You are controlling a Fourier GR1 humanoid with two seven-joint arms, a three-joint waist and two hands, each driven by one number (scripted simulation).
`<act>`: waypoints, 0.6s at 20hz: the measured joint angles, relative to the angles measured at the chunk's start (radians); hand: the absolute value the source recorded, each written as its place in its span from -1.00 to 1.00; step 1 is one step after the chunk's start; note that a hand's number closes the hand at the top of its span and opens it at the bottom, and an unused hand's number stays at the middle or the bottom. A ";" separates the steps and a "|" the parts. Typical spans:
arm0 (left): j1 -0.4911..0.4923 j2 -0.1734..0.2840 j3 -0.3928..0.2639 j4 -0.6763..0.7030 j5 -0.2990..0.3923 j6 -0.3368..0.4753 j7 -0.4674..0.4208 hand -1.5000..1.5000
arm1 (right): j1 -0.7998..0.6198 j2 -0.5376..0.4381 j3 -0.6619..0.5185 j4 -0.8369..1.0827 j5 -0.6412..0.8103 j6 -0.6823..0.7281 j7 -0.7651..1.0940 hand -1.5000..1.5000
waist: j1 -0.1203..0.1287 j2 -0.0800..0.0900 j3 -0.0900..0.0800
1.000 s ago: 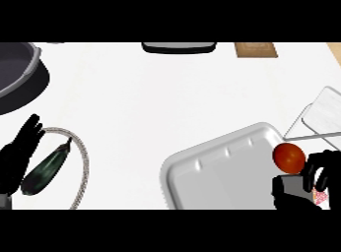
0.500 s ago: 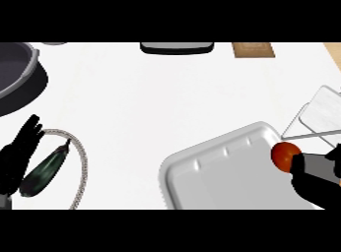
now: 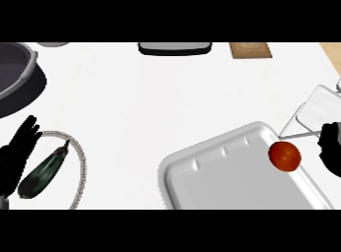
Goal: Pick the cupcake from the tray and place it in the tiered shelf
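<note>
At the tray's [image 3: 224, 177] right edge, the right robot hand [image 3: 338, 156] (grip unclear) nears the shelf [image 3: 320, 109].

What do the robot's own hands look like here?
Both are matte black. The left hand, at the view's lower left, shows several slim, jointed fingers like a dark glove, with a bit of grey at its base by the lower edge. The right hand, at the right edge, shows as a blocky black shape with a grey panel. No cables or markings are visible.
</note>
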 measured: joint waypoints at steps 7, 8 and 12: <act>0.015 -0.010 0.004 -0.008 -0.004 0.006 -0.007 0.00 | -0.246 -0.080 -0.170 0.021 0.005 0.153 -0.048 1.00 | -0.009 -0.004 -0.001; 0.014 -0.006 0.005 -0.016 -0.001 0.003 0.004 0.00 | -0.277 -0.094 -0.195 0.032 0.007 0.176 -0.056 1.00 | -0.008 -0.004 -0.001; 0.018 0.001 0.011 -0.019 0.003 -0.006 0.012 0.00 | -0.388 -0.151 -0.298 0.075 -0.002 0.277 -0.092 1.00 | -0.008 -0.003 0.000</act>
